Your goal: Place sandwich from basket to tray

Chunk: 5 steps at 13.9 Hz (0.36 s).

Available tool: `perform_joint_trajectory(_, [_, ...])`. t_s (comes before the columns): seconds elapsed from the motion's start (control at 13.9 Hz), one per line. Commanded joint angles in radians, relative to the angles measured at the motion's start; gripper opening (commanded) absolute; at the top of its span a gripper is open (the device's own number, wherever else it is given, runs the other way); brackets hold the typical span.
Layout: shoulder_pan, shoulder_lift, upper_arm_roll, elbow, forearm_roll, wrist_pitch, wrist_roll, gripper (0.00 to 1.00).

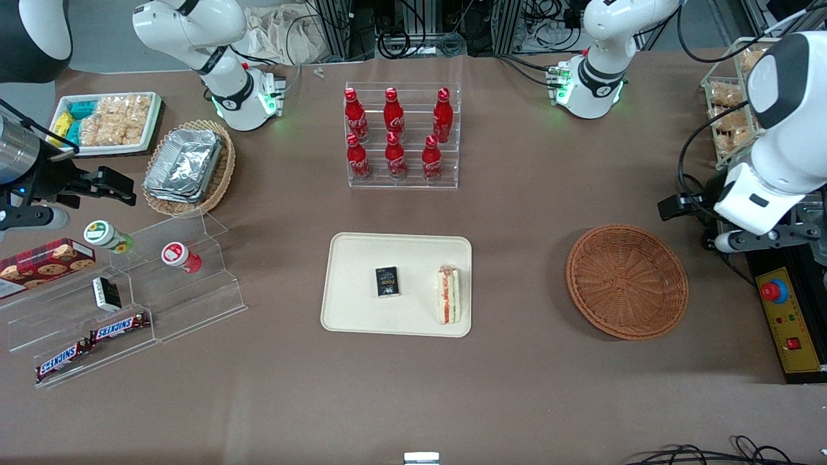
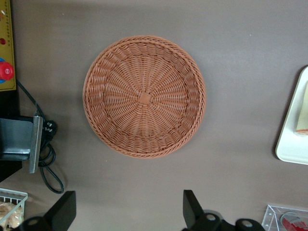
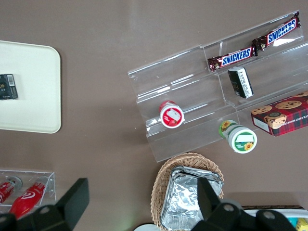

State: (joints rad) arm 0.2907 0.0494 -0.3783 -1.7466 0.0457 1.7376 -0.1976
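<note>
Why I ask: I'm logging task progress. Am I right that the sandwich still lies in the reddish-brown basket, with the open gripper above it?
Not quite. The basket is empty; the sandwich lies on the tray, beside a small black box, as the front view shows. The rest holds: the left wrist view shows the gripper open above the basket.

The front view looks steeply down from high above the surface (image 1: 517, 387), taking in both arms. The left wrist view faces straight down, closer in, over the basket (image 2: 144, 96), with the open pincer (image 2: 129, 211) at its edge; it shares the basket (image 1: 627, 281) and a tray (image 2: 292, 144) corner with the front view. The right wrist view looks down near the parked arm's end, sharing the tray (image 3: 29, 96).
</note>
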Motion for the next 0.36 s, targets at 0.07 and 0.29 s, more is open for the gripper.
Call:
perform_joint_trajectory(0.07, [-0.234, 0.012, 0.262, 0.036, -0.024, -0.026, 0.013, 1.00])
perform_joint_trajectory(0.29, [-0.239, 0.036, 0.242, 0.071, -0.016, -0.035, 0.013, 1.00])
